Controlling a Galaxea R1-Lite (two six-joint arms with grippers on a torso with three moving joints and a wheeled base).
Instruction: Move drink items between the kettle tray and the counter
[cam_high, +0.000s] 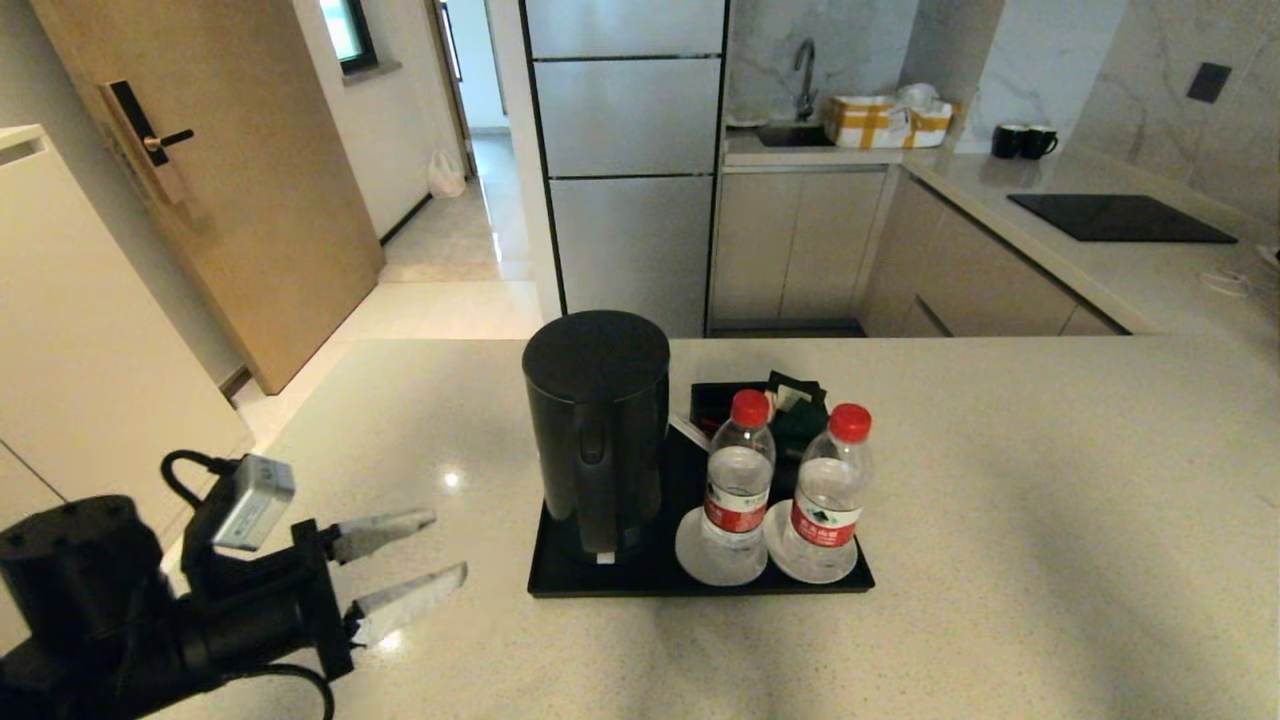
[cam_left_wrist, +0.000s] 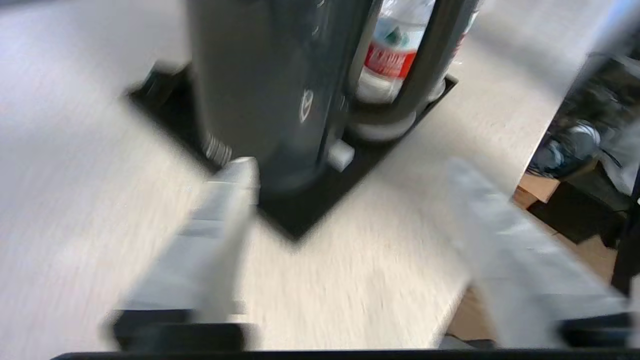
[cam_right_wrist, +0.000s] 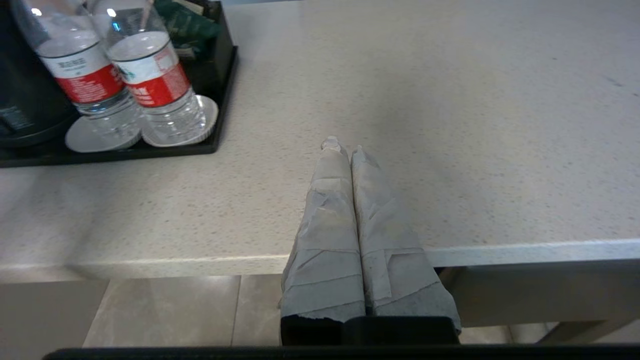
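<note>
Kettle (cam_high: 597, 430) matte black; tray (cam_high: 640, 580) black; bottles (cam_high: 738, 480) clear, red caps, red labels; counter (cam_high: 1050, 520) beige, speckled.

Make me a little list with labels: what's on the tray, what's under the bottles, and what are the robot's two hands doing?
On the tray: kettle, two water bottles, box of sachets at the back
Under the bottles: white saucers
Tray sits on: counter
Left gripper: open, over the counter, left of the kettle, pointing at it
Right gripper: shut, empty, at the counter's near edge, right of the tray
</note>
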